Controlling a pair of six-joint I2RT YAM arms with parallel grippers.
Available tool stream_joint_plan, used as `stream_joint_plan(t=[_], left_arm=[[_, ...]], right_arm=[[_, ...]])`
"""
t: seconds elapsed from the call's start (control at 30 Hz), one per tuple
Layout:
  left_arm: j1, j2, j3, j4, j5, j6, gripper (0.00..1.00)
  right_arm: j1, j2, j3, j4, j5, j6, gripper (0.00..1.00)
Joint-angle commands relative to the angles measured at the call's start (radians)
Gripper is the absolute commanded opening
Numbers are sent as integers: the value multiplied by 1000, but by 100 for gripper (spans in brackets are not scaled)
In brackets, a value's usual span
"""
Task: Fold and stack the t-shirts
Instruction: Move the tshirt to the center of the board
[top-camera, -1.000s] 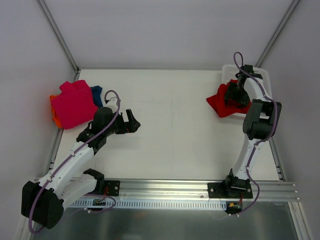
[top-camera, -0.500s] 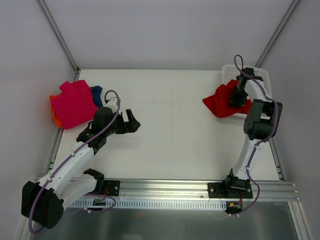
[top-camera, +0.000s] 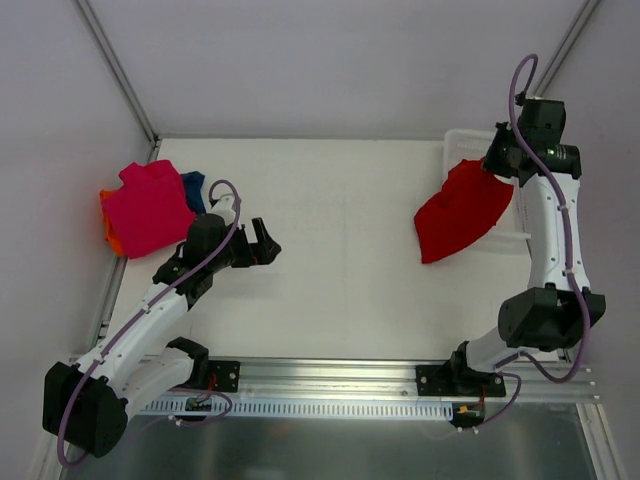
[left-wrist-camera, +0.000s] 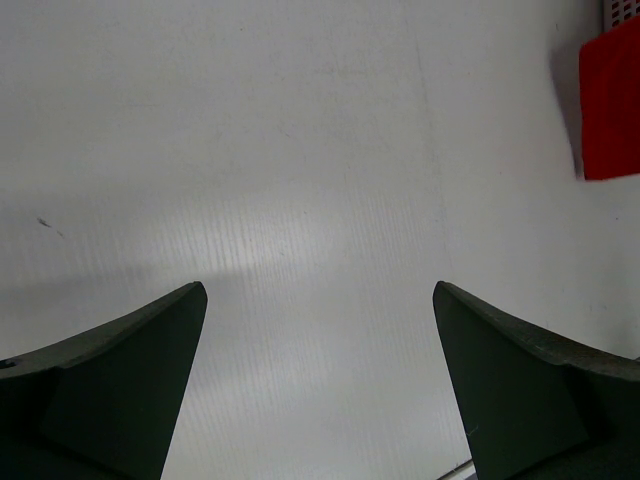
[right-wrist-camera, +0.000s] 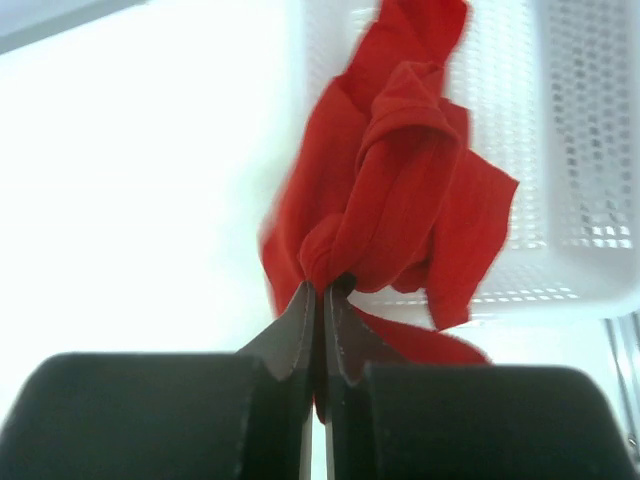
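The white table (top-camera: 340, 250) fills the middle of the overhead view, from the rail at the bottom up to the back wall. The right arm (top-camera: 555, 250) rises along the right edge of the frame and bends toward the upper right; the left arm (top-camera: 150, 310) runs from the lower left corner up toward left of centre. The red t-shirt (top-camera: 460, 210) hangs at the right of the overhead view, pinched at its top corner and drooping down and to the left in a loose flap, its lower end over the table. In the right wrist view the same shirt (right-wrist-camera: 400, 190) is bunched and creased, trailing away from the fingers across the edge of the basket. At the upper left of the overhead view the other shirts lie in a pile against the wall: the pink t-shirt (top-camera: 150, 208) on top, the orange t-shirt (top-camera: 108, 232) showing at its left edge, the dark blue t-shirt (top-camera: 193, 185) showing at its right. The white mesh basket (top-camera: 458, 140) sits in the upper right corner, partly hidden by the red shirt. The right gripper (right-wrist-camera: 322, 285) is clamped tight on a fold of the red shirt. The left gripper (left-wrist-camera: 318, 290) is spread wide, holding nothing, above bare table.
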Motion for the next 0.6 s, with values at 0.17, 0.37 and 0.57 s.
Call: stream_joint_plan(t=[0.17,0.37,0.57], left_arm=[[-7,6,0,26,6,17,99],[-7,1,-1,31,8,17,99],[-9,-3,-3,31,5,17,99]], right_arm=[[97,-108,-51,27,-323,38,0],[227,-77,51,93,-640,116,0],[319,-2,211,294,-887,332,0]])
